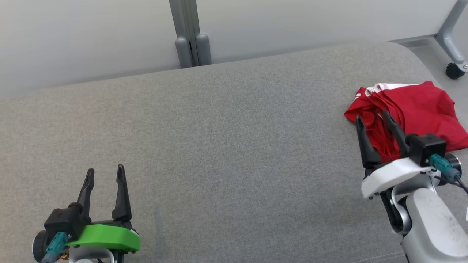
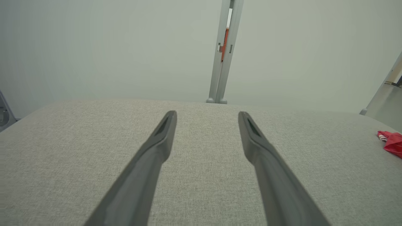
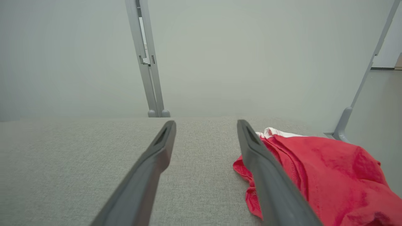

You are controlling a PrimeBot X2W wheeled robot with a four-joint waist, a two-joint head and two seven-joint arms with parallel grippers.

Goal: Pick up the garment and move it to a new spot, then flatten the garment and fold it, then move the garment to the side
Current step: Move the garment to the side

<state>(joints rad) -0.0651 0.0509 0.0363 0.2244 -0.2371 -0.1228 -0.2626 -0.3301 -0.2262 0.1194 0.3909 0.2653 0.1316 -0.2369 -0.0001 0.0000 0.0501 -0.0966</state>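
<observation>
Left gripper [image 1: 105,168] and right gripper [image 1: 372,115] gape empty; the right hides part of the crumpled garment [image 1: 424,102].

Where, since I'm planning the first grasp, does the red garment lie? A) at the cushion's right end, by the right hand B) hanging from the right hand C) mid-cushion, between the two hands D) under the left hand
A: the crumpled red garment lies at the right end of the grey cushion, by the open right hand, which holds nothing.
</observation>
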